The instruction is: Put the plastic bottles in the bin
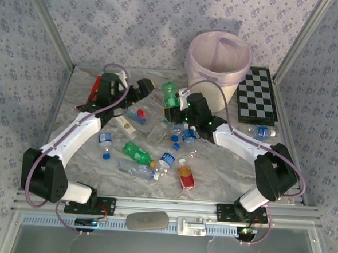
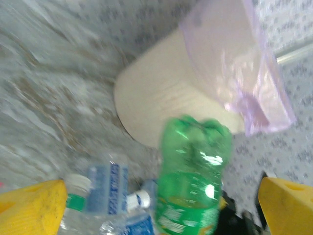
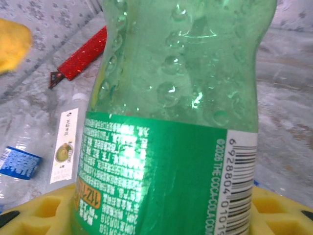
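Here, green bottle [image 2: 193,171], base pointing toward bin [image 2: 161,100]

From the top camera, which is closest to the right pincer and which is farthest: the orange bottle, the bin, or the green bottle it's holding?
1. Green bottle: clamped in the right pincer itself.
2. Bin: just behind it, toward the back right.
3. Orange bottle: far off, at the front.
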